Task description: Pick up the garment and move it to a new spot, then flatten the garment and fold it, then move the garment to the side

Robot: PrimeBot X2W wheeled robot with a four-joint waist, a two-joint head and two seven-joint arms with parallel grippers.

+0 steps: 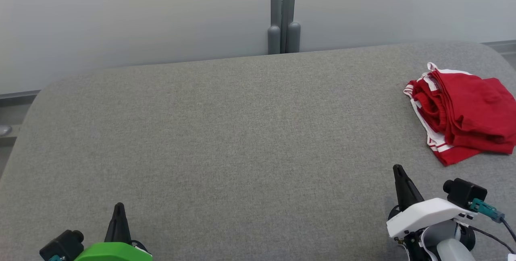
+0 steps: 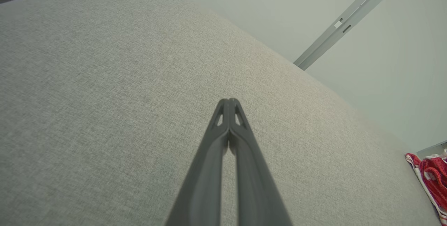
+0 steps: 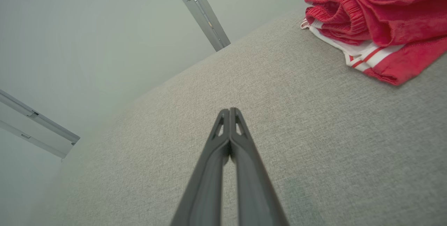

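Observation:
The garment [image 1: 463, 113] is a red bundle with white and red-striped trim, lying folded near the right edge of the grey fabric surface [image 1: 242, 140]. The right wrist view has the garment [image 3: 377, 20] at its upper right; the left wrist view catches a sliver of the garment [image 2: 431, 179] at its right edge. My right gripper [image 1: 399, 169] is shut and holds nothing, a short way in front of the garment. My left gripper [image 1: 119, 206] is shut and holds nothing, at the lower left, far from the garment. The wrist views confirm it: the left gripper [image 2: 229, 101] and the right gripper [image 3: 229, 110] each have their fingertips pressed together.
A pale wall rises behind the grey surface, with a grey vertical post [image 1: 284, 15] at its middle. The surface has rounded far corners and drops off at its left and right edges.

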